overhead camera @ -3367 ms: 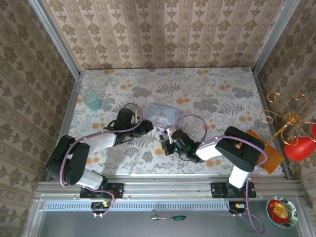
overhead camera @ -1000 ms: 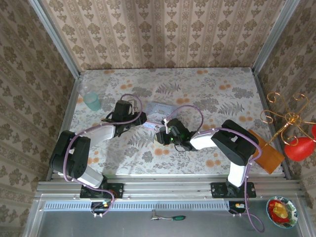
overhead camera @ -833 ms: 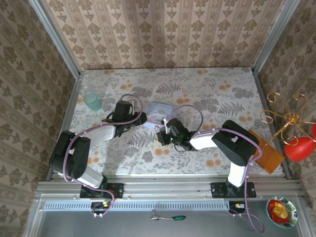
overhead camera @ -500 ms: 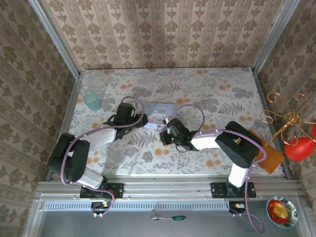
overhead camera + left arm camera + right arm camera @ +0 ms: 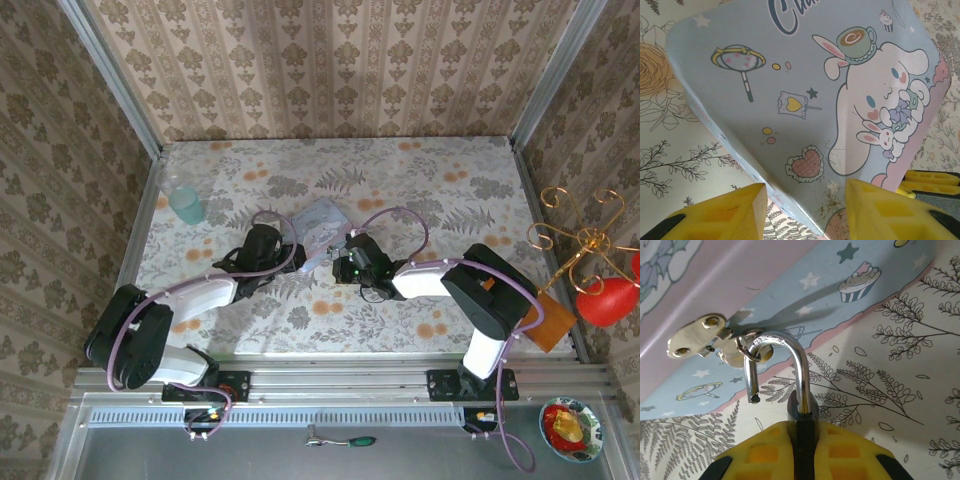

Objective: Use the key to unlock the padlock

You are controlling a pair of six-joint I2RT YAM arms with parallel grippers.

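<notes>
1. We see the right gripper [image 5: 801,430] clamped on the padlock [image 5: 801,411], its black body pinched between the yellow fingers above the floral table [image 5: 880,380].
2. The silver shackle [image 5: 792,352] has its short leg free of the body. The shackle runs through a ring [image 5: 744,346] of the metal clasp on the bag [image 5: 790,270].
3. The left gripper [image 5: 805,200] has its fingers partly open with the bag's edge between them; we cannot quite tell whether they touch it.
</notes>
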